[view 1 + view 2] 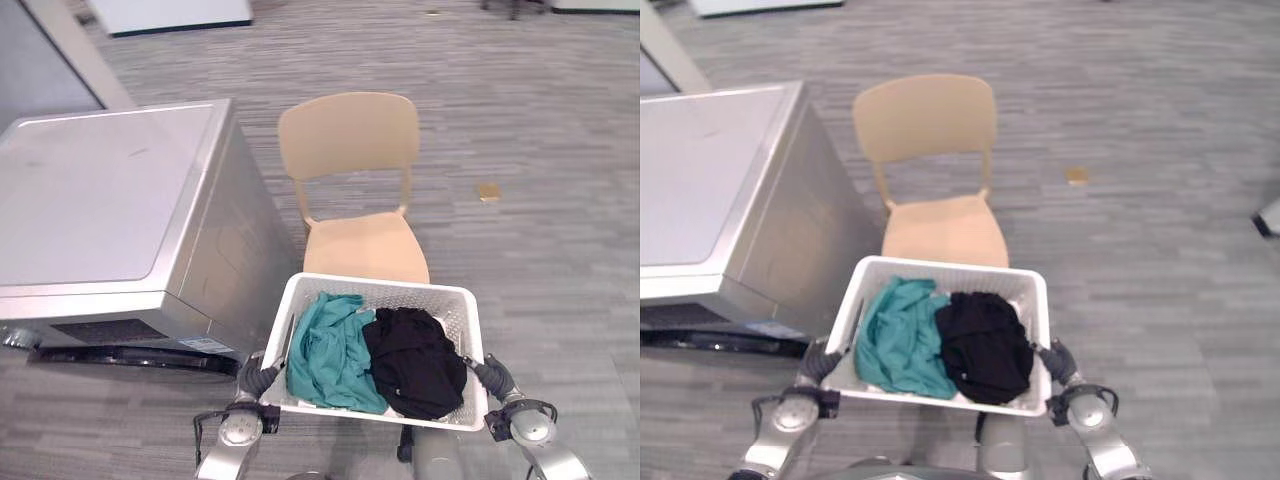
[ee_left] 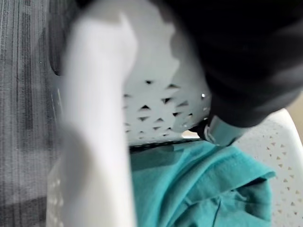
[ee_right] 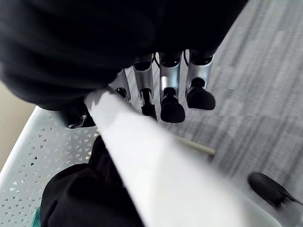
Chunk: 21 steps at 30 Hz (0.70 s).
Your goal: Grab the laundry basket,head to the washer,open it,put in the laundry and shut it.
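White basket sits low centre of the frame, carried between both hands, with a teal cloth on its left and a black cloth on its right. Left hand is at the basket's left wall, grip cannot be told; right hand has its fingers curled down over the right rim, gripping it. Washer stands at left with its door shut, beige chair just beyond the basket, beside the washer.

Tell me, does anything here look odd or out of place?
Nothing odd: the small brass-coloured plate right of the chair is set in the floor. The basket is level, both garments inside, and the washer is closed.
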{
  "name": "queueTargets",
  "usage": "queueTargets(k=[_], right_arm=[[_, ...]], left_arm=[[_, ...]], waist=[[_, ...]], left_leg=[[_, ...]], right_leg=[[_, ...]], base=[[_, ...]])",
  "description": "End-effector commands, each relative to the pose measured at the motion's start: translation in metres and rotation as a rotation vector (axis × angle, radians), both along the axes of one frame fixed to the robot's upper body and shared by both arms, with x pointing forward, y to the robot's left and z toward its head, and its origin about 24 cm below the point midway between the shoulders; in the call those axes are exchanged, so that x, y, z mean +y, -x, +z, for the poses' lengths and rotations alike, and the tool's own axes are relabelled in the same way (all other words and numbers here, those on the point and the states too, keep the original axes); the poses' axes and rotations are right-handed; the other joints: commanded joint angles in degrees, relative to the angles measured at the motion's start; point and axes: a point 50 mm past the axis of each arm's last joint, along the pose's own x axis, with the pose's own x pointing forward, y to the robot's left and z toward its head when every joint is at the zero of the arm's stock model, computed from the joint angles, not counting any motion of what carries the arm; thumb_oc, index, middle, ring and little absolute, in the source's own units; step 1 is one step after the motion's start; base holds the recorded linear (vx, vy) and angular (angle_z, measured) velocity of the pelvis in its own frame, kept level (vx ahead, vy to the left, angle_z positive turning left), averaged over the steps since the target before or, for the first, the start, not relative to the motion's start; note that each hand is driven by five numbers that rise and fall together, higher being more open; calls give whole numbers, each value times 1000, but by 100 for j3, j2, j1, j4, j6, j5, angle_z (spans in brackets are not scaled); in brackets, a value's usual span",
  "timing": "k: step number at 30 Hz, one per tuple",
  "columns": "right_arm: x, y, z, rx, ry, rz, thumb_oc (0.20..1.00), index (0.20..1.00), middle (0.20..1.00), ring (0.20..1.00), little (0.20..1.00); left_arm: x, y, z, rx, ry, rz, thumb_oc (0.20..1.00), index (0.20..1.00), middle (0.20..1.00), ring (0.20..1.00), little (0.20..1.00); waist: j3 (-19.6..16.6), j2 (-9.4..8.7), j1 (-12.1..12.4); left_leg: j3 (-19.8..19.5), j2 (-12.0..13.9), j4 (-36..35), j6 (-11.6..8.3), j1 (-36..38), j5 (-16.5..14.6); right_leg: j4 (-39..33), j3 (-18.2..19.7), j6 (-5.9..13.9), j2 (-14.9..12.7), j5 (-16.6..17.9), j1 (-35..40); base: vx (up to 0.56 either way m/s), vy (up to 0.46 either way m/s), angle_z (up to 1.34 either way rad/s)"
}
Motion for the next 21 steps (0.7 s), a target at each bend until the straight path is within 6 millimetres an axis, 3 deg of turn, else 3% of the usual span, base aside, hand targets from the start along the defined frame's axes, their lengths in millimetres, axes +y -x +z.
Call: queueTargets(k=[1, 3, 4, 6, 12, 15, 16, 21], right_arm=[[-4, -27, 42, -240, -83, -18, 200, 200, 200, 200, 200], [-9, -28, 42, -233, -59, -27, 200, 200, 200, 200, 200], [-11, -29, 44, -245, -50, -32, 200, 200, 200, 200, 200], [-8, -33, 42, -245, -41, -34, 200, 200, 200, 200, 200], [-3, -39, 41, -248, -43, -35, 200, 200, 200, 200, 200], [3, -50, 45, -277, -43, -33, 200, 200, 200, 200, 200], [9, -62, 49, -306, -32, -41, 200, 200, 200, 200, 200], [22, -83, 55, -338, -11, -37, 200, 200, 200, 200, 200]], left_arm=[[7, -19, 33, -190, 38, -19, 200, 200, 200, 200, 200], [5, -23, 34, -191, 44, -26, 200, 200, 200, 200, 200], [6, -27, 37, -206, 31, -25, 200, 200, 200, 200, 200], [7, -28, 39, -215, 20, -26, 200, 200, 200, 200, 200], [10, -30, 41, -220, 4, -27, 200, 200, 200, 200, 200], [11, -40, 48, -259, -26, -30, 200, 200, 200, 200, 200], [5, -57, 58, -311, -47, -36, 200, 200, 200, 200, 200], [-9, -84, 71, -373, -79, -50, 200, 200, 200, 200, 200]], waist=[[8, -215, 14], [37, -222, 86], [92, -248, 130], [111, -172, 178], [95, -176, 225], [169, -183, 246], [317, -215, 245], [505, -271, 243]], left_leg=[[59, 134, 964, -267, -878, 103], [177, 281, 432, -166, -1203, 83], [190, 370, 26, -190, -1455, 257], [-36, 254, -609, -200, -1275, 383], [13, 89, -823, -82, -1194, 295], [68, -10, -859, -6, -1289, 267], [100, -78, -821, 42, -1516, 249], [104, -138, -714, 86, -1937, 270]], right_leg=[[-42, -143, 744, -200, -1046, 472], [-183, -232, 669, -75, -1302, 710], [-184, -263, 679, -69, -1367, 743], [-20, -193, 710, 3, -1472, 779], [49, -45, 785, -82, -1452, 748], [160, 85, 852, -184, -1392, 511], [252, 187, 888, -267, -1318, 200], [300, 278, 908, -340, -1188, -198]], base=[[137, -133, -15], [169, -96, 15], [185, 21, 53], [225, 146, 7], [71, 134, -33], [-55, 123, 6], [-98, 85, -4], [-95, 48, -3]])
